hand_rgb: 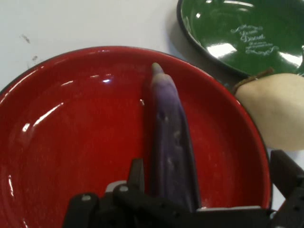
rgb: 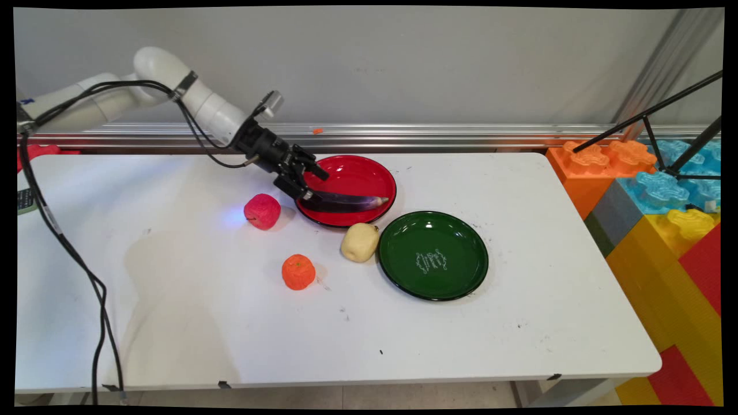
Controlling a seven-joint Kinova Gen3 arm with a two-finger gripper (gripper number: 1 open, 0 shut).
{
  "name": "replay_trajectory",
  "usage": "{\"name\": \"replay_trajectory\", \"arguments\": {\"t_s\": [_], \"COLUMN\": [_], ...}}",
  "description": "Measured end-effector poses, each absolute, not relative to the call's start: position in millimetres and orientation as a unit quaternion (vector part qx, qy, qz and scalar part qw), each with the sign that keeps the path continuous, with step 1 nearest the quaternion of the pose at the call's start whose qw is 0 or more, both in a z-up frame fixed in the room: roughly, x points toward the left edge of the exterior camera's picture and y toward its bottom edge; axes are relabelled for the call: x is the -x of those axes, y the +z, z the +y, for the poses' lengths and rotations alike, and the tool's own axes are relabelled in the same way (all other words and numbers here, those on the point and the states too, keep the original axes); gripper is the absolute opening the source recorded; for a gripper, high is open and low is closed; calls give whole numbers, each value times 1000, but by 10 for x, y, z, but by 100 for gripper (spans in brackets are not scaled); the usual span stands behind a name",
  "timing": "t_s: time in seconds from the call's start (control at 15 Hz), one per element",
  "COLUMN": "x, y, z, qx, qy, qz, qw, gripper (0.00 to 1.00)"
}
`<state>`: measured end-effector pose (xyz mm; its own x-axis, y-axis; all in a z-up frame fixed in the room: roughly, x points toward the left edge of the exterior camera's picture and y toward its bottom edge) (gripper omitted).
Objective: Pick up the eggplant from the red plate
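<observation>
Nearest the camera on the white counter (rgb: 403, 346) sits an orange fruit (rgb: 298, 272). Beyond it, a pale yellow fruit (rgb: 360, 242) rests just beside the rim of a green plate (rgb: 433, 255), which bears white lettering. To the left stands a red fruit (rgb: 262, 211), close to a red plate (rgb: 357, 173). A purple eggplant (rgb: 346, 202) lies across the red plate, its tip pointing right. The hand (rgb: 304, 188) is at the plate's left rim; the hand view shows one finger beside the eggplant's thick end and the other well apart, so the hand stands wide. Coloured blocks (rgb: 663, 196) are stacked at far right.
</observation>
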<state>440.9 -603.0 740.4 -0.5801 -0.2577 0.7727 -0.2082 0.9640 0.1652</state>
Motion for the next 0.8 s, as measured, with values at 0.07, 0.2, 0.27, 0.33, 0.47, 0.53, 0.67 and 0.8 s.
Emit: {"name": "replay_trajectory", "arguments": {"t_s": [0.07, 0.2, 0.27, 0.33, 0.47, 0.53, 0.67, 0.8], "x": [-4378, -4341, -4331, -4325, -4323, -4323, -4320, -4312], "y": [7374, 7313, 7278, 7243, 7183, 7153, 7104, 7066], "z": [-6058, -6100, -6117, -6132, -6151, -6161, -6178, -6197], "qx": [-130, -130, -130, -130, -131, -131, -131, -130], "qy": [-28, -28, -29, -29, -30, -31, -32, -32], "qz": [-890, -894, -896, -898, -902, -903, -906, -908], "qw": [436, 429, 424, 419, 411, 408, 402, 397], "gripper": [100, 100, 100, 100, 100, 100, 100, 100]}}
